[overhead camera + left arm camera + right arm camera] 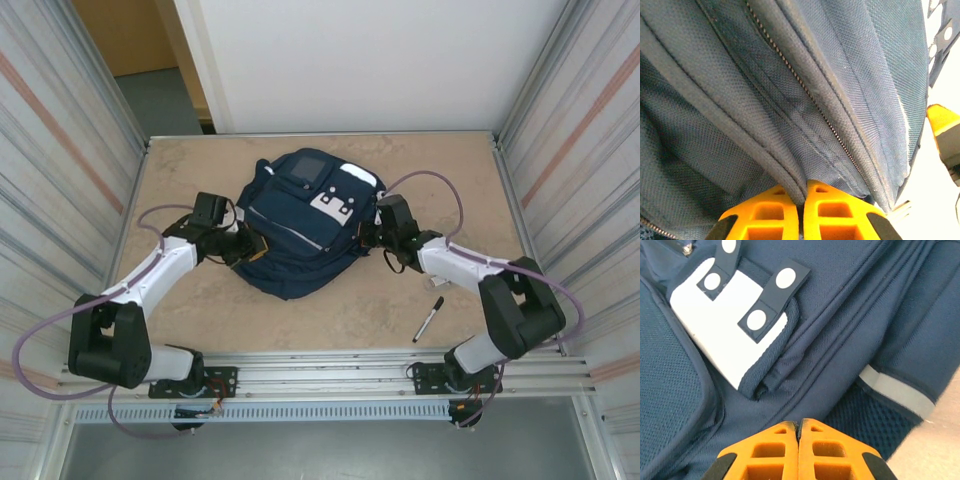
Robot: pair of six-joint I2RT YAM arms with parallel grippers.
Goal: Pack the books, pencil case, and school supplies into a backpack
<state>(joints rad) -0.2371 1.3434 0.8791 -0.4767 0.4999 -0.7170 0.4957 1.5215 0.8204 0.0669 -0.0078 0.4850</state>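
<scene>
The navy backpack lies flat mid-table, white patches up. My left gripper is at its left edge, orange fingers shut on a piped fold of backpack fabric. At the pack's right side, my right gripper is shut, its tips pressed against the blue cloth below the white snap patch. Nothing shows between them. One of the school supplies, a black marker with a white end, lies on the table near the right arm. The books and the pencil case are out of view.
Metal walls close the table on the left and right. A rail runs along the near edge by the arm bases. A small pale item lies under the right forearm. Bare tabletop stretches in front of the pack.
</scene>
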